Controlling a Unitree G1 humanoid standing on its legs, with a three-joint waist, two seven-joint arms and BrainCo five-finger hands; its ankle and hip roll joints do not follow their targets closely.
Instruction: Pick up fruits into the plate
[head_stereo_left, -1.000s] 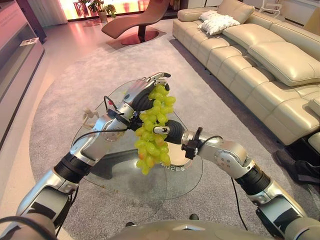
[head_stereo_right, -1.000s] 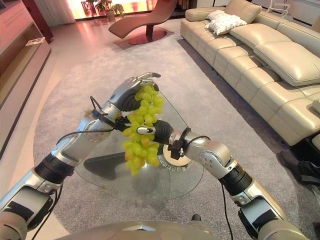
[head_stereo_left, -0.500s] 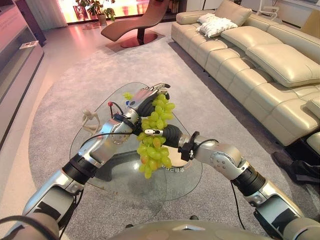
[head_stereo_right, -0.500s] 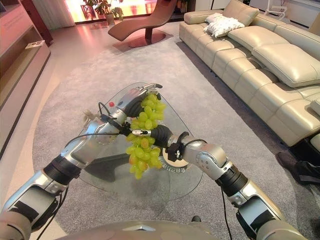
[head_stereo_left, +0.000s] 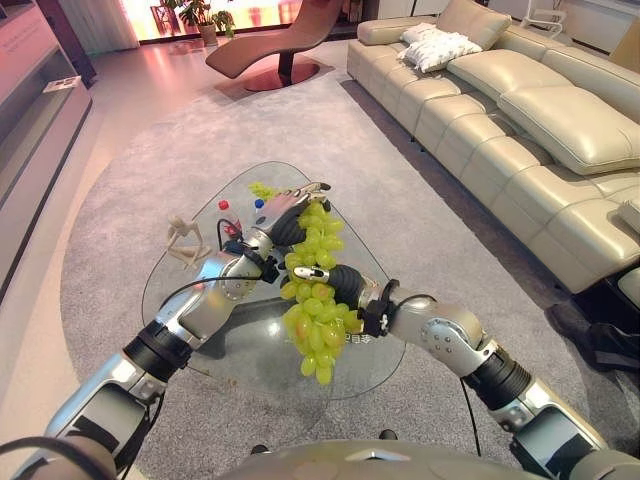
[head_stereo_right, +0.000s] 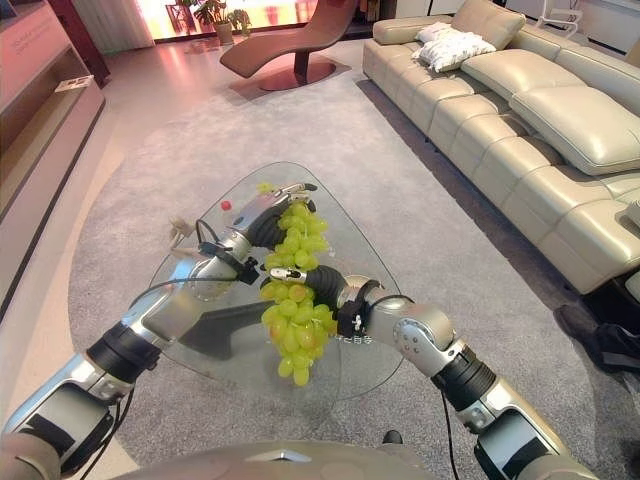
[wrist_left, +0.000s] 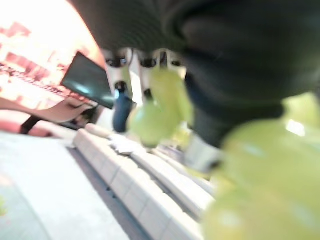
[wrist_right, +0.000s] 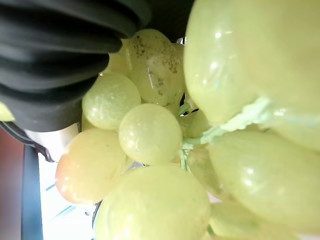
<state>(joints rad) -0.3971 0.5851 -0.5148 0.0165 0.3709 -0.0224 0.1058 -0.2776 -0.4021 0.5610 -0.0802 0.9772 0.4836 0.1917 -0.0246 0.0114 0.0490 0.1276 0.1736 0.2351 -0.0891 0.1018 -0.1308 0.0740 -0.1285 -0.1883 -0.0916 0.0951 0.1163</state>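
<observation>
A long bunch of green grapes (head_stereo_left: 316, 315) hangs above the glass table (head_stereo_left: 240, 340), held between both hands. My left hand (head_stereo_left: 283, 208) is at the top of the bunch, its fingers curled over the upper grapes (wrist_left: 150, 120). My right hand (head_stereo_left: 338, 284) grips the bunch at its middle from the right, one finger (head_stereo_left: 306, 271) lying across the grapes, which press close against it (wrist_right: 150, 135). The lower end dangles free over the table's near part. A pale round plate (head_stereo_right: 352, 330) shows partly under my right wrist.
On the table's far side lie a small sprig of green grapes (head_stereo_left: 262, 189), a red (head_stereo_left: 223, 204) and a blue (head_stereo_left: 258, 203) small thing, and a wooden figure (head_stereo_left: 180, 238) at the left. A cream sofa (head_stereo_left: 520, 120) runs along the right, on a grey rug (head_stereo_left: 130, 170).
Both hands have come down towards the table with the bunch. Its lower end now hangs farther below my right hand and a little to the right.
</observation>
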